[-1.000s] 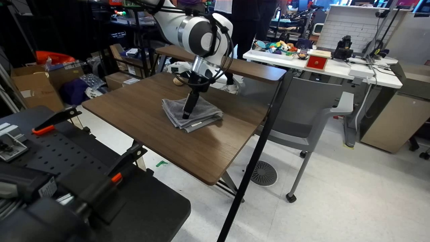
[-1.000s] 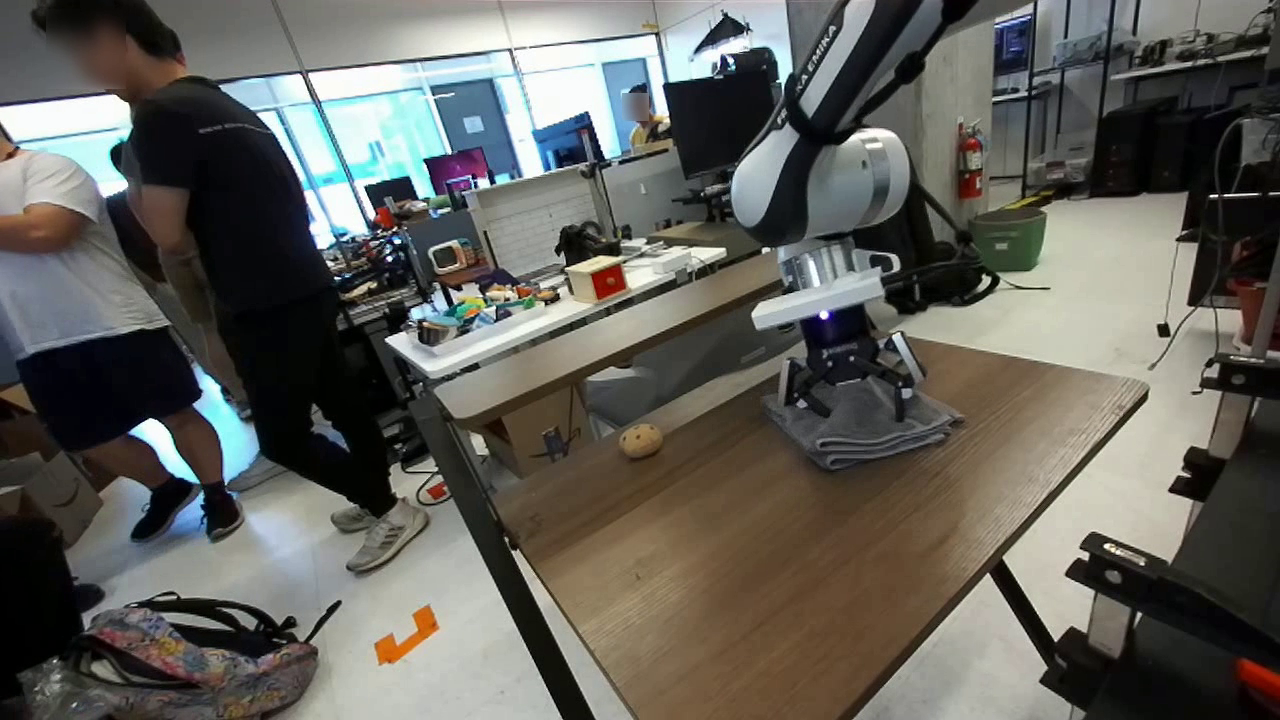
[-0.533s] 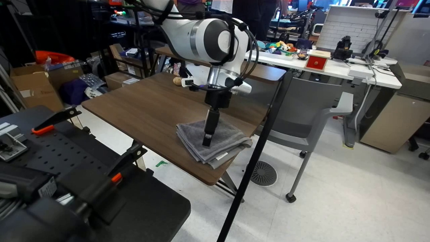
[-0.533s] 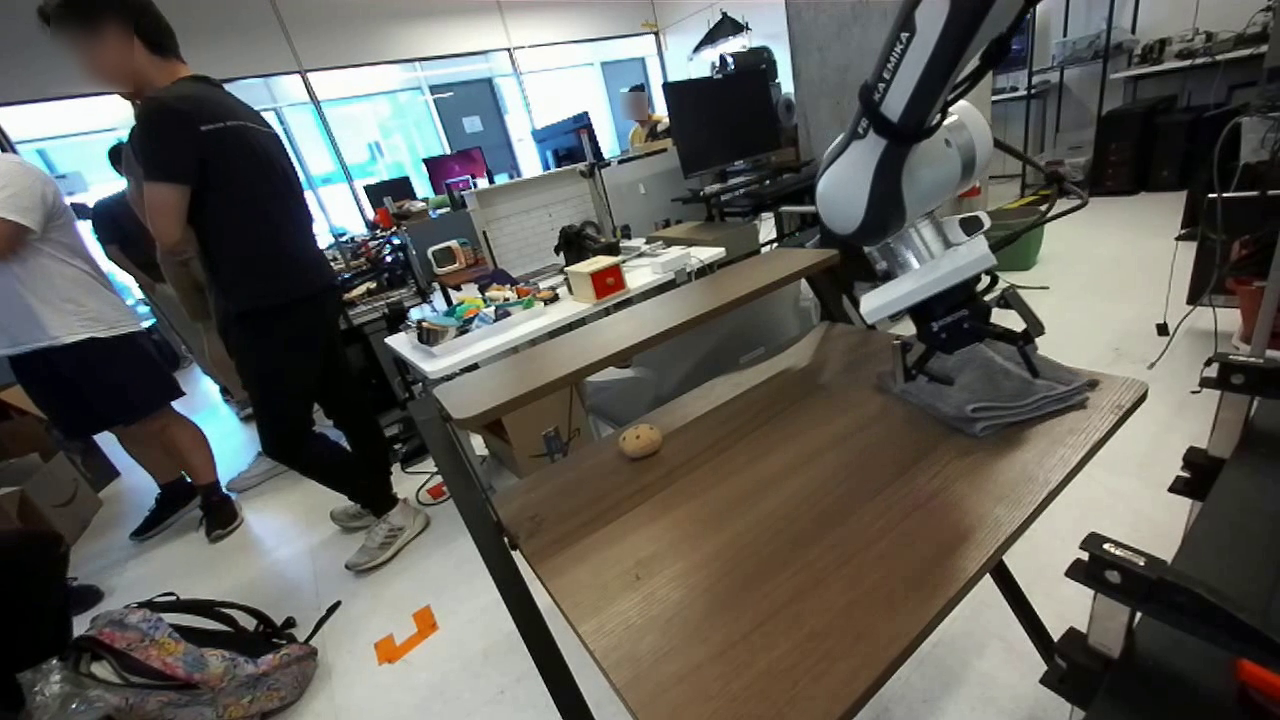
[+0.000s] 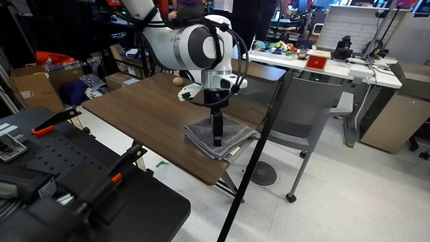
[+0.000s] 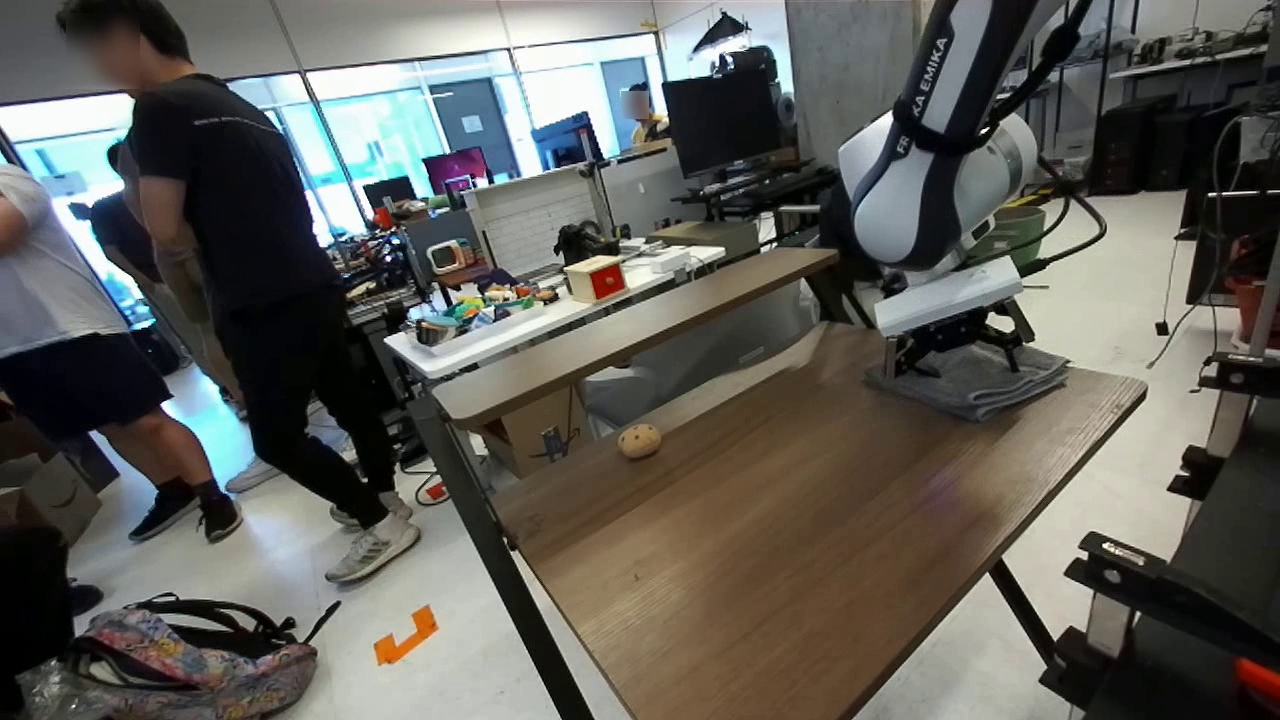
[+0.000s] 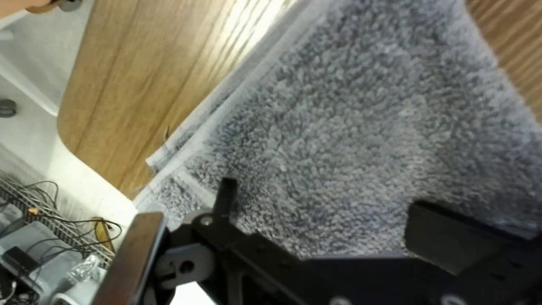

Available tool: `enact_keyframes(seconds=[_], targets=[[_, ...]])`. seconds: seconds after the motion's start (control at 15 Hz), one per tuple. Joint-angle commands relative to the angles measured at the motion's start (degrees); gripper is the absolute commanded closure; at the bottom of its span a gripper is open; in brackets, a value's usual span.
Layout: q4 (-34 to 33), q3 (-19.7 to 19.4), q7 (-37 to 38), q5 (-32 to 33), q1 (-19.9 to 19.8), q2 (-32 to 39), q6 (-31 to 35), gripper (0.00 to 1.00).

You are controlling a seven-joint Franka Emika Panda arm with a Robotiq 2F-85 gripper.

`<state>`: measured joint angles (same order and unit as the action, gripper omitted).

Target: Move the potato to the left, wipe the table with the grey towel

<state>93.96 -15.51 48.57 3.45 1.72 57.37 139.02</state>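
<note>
The tan potato (image 5: 178, 81) lies near the back edge of the brown table (image 5: 144, 107); it also shows in an exterior view (image 6: 639, 441). It is out of the wrist view. The folded grey towel (image 6: 985, 400) lies flat at the end of the table away from the potato, one side reaching past the table's edge. My gripper (image 6: 952, 362) points down on top of the towel, with its fingers spread wide apart. In the wrist view the towel (image 7: 338, 118) fills the space between the fingertips of my gripper (image 7: 324, 209); nothing is pinched between them.
A raised brown shelf (image 6: 640, 330) runs along the table's back. A grey chair (image 5: 299, 107) and a black post (image 5: 248, 174) stand by the end near the towel. A black bench with clamps (image 5: 124, 161) stands along the front side. People stand beyond the table.
My gripper and the towel slid together along the table, away from the potato to its end, then shifted slightly toward the back edge. The wrist tilted and straightened. The potato stayed put.
</note>
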Motion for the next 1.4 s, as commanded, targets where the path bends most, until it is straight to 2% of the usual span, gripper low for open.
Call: enact_keyframes(seconds=[0.0,0.2,0.4,0.6,0.93,1.13,1.2,1.33], targets=[[8.69,1.04,-1.58,1.00,4.48,-3.27,11.38,0.00],[14.66,2.79,-4.53,0.65,8.51,-5.53,20.08,0.00],[18.04,6.25,-8.90,-0.73,10.73,-6.97,23.54,0.00],[18.65,11.14,-13.86,-2.69,10.45,-7.59,21.15,0.00],[18.51,16.65,-21.07,-6.52,10.53,-7.12,16.91,0.00],[17.64,16.85,-22.26,-7.41,12.69,-6.15,15.12,0.00],[17.13,15.41,-21.89,-6.42,14.02,-6.34,13.44,0.00],[17.17,15.28,-21.73,-7.34,13.50,-7.85,14.67,0.00]])
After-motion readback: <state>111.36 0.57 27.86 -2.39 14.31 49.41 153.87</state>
